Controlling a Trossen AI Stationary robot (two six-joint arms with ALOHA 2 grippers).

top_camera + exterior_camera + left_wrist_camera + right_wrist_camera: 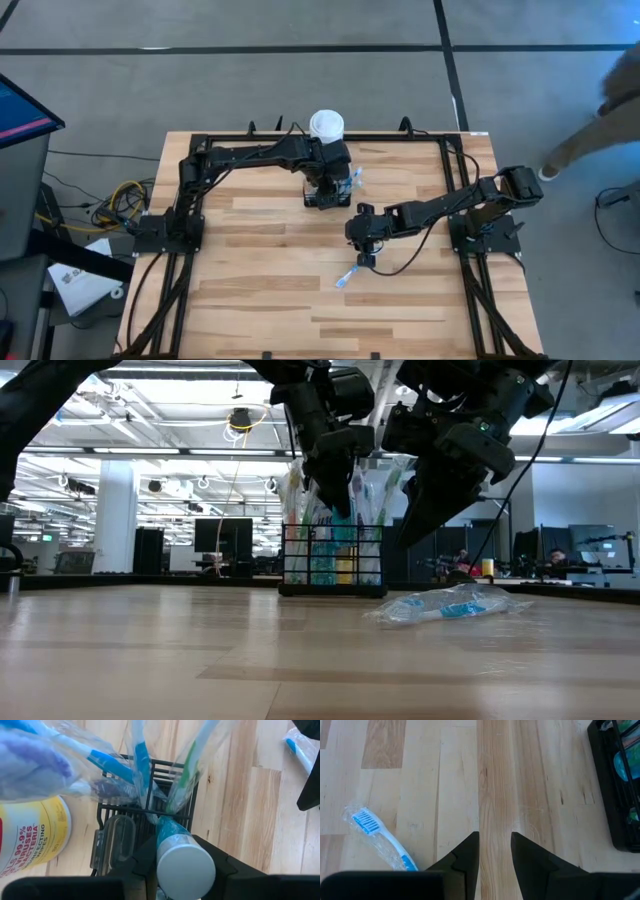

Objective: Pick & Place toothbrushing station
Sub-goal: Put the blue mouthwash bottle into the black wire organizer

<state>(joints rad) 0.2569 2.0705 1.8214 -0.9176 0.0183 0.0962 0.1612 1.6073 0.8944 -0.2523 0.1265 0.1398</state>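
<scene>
Toothbrushing station (327, 189) is sitting toward the far middle of the counter (250, 270), just in front of the white-lidded yellow canister (326, 124). Wrapped toothbrushes (137, 760) are poking up out of its mesh compartments.

Left tool (170, 870) is hanging directly over the station, its fingers (220, 865) clamping a teal tube with a pale round cap (184, 865).

Right tool (495, 852) is hovering above bare counter, near the station's right side; its fingers (467, 852) are sitting slightly apart, gripping nothing.

One wrapped blue toothbrush (346, 277) is lying loose on the counter, just beside the right tool.
</scene>
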